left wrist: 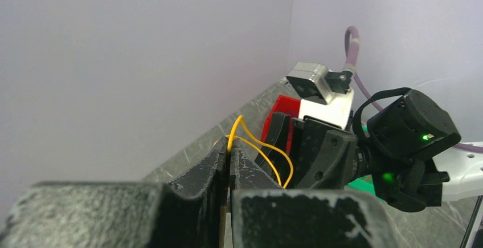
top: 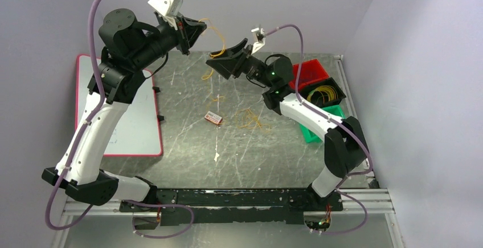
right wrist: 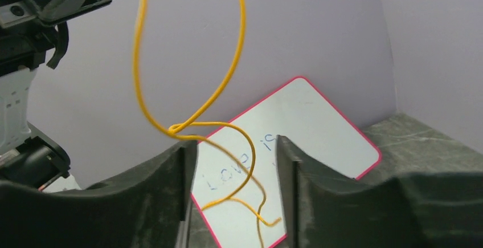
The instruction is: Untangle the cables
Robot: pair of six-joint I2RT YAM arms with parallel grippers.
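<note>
The left pincer (left wrist: 229,165) was clamped tight on a thin yellow thread-like wire (left wrist: 240,118), raised above the surface to the right of the white pink-rimmed board (top: 122,117). Farther right of the board, the right pincer (right wrist: 236,157) stood with jaws wide. The wire's loops hung through its gap ungripped, a small knot just beside one finger (right wrist: 165,179). Loose yellow and orange wires (top: 249,120) lay on the grey marbled surface (top: 188,145) right of the board, near a small red-and-white tag (top: 213,118). Well right of the board sat a red bin (top: 307,68), a black bin (top: 340,93) holding coiled yellow wire (top: 322,95), and a green bin (top: 310,135) partly behind the right arm.
</note>
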